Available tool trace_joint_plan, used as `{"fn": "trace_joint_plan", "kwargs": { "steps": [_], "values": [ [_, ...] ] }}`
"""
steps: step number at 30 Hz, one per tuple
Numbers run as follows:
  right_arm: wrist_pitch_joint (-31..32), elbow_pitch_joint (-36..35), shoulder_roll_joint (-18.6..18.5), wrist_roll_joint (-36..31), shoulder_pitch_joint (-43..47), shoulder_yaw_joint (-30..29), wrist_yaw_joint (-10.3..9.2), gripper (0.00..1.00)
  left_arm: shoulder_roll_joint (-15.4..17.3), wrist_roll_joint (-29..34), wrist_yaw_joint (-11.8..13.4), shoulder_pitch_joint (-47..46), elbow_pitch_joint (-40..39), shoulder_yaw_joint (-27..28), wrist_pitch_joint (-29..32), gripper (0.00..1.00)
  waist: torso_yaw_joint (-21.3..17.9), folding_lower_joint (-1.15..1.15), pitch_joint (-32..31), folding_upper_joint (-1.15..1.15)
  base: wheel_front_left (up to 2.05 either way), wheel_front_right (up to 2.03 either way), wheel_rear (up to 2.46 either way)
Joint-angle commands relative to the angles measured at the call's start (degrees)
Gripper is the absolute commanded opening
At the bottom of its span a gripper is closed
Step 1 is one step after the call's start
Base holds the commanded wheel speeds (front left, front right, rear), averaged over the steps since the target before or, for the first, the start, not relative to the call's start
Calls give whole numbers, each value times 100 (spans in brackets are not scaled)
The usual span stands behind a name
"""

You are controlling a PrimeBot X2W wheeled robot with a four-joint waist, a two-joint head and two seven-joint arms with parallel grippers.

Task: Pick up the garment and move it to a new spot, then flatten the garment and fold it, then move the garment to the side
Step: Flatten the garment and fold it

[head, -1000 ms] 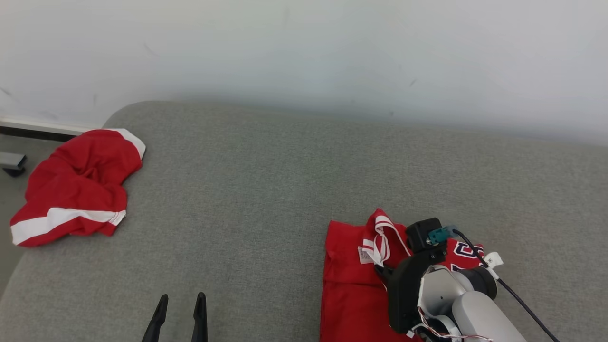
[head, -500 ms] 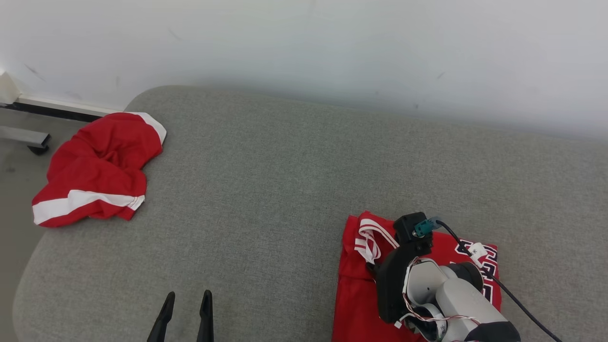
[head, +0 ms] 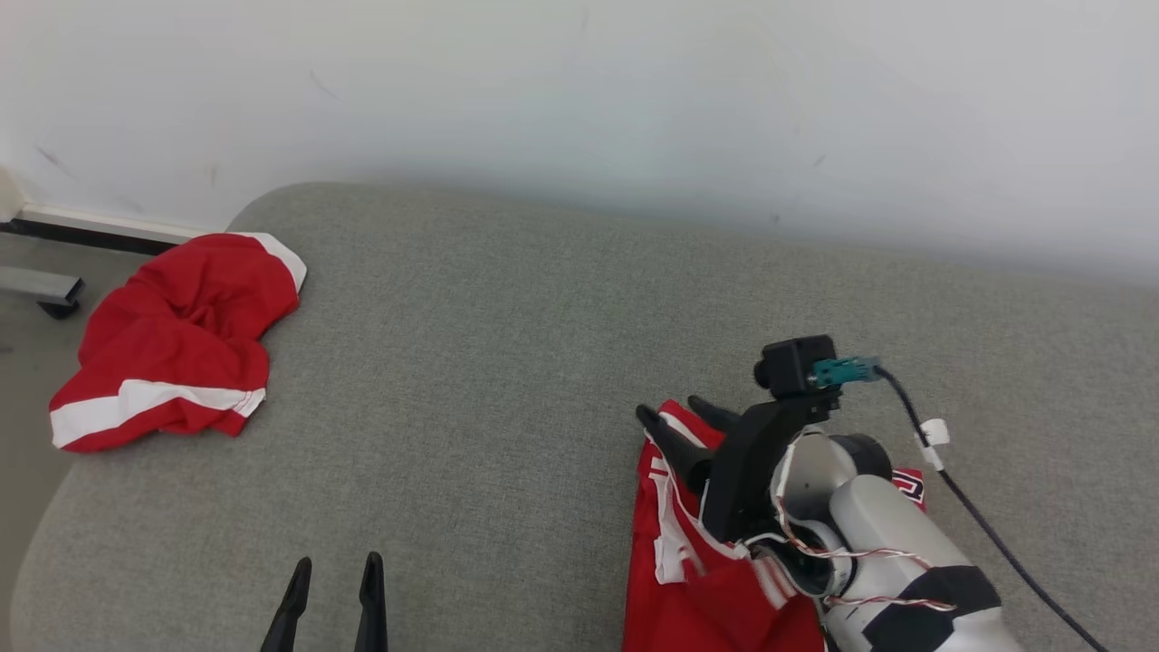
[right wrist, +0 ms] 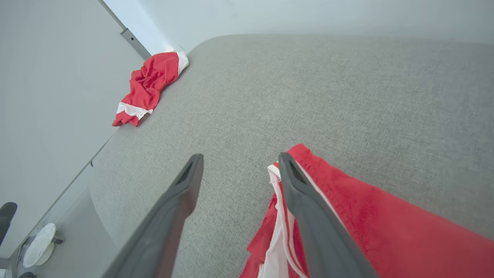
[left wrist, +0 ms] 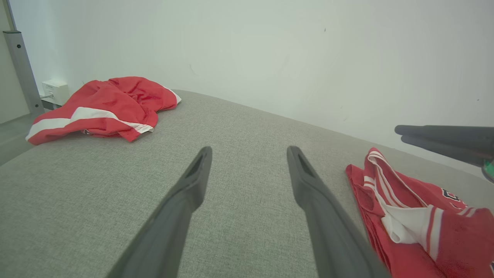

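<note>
Head view: folded red jersey with white trim [head: 688, 602] lies on grey fabric tabletop [head: 507, 380]; right pincer [head: 675, 412] apart at its edge, left pincer [head: 330, 572] apart. Folding seems done; shifting aside possibly left.

Two red garments with white trim: one folded garment [head: 688, 598] under the right gripper's [head: 671, 409] fingers, and one crumpled garment [head: 172, 344] well ahead of the left gripper [head: 337, 561], off to its left. Two grippers, each with two long dark fingers. One grey table [head: 507, 362] under both. One white wall box [left wrist: 55, 88] beyond the crumpled garment, far from the left gripper.
</note>
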Motion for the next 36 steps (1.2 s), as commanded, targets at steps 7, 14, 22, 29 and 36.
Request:
{"fn": "trace_joint_plan", "kwargs": {
  "steps": [7,14,22,29,36],
  "values": [
    [-493,-427,-597,-442,337,-731,-14,100,0,64,-1,213,-49,80,-17,100,-241,0,-265,0,0,0,0],
    [-1235,-1310,-1127,-1203,1437,-1506,-14,100,1,56,15,272,-74,170,-17,100,-444,0,-381,0,0,0,0],
    [-2171,-2026,-1176,-1736,2716,-1950,-14,100,0,88,27,300,-27,291,-17,100,-752,0,-467,0,0,0,0],
    [-2637,-2216,-1048,-2094,3316,-2064,-14,100,-1,201,20,336,83,392,-17,100,-1029,0,-559,0,0,0,0],
    [-2877,-2244,-800,-2145,3537,-2132,-14,100,0,279,7,226,297,512,-17,100,-1294,0,-640,0,0,0,0]
  ]
}}
